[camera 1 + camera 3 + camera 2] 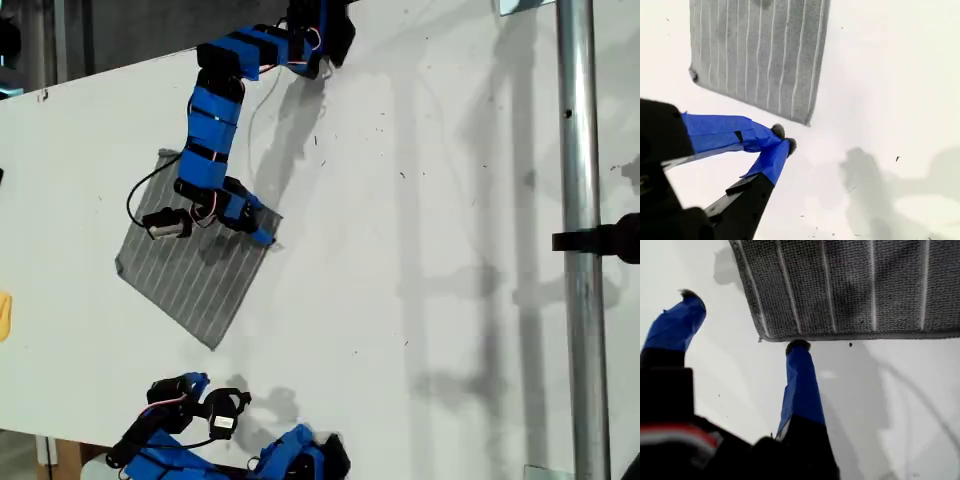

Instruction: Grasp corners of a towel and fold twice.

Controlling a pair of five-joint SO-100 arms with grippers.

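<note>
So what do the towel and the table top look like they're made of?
The towel looks like soft woven or looped fabric, matte grey with thin white stripes; the first wrist view shows a nubby texture and a stitched hem. The table looks like a hard, smooth white board, perhaps laminate or painted; it takes crisp shadows with a faint sheen, but the exact material is not clear.

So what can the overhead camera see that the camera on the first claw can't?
Only the exterior view shows both arms, the whole towel, a yellow object at that view's left edge, a metal pole at its right, and my second claw off the cloth. Only the first wrist view shows, close up, my first claw open, one fingertip right at the towel's hemmed edge, a corner beside it. Both show the striped grey towel lying on the white table.
</note>
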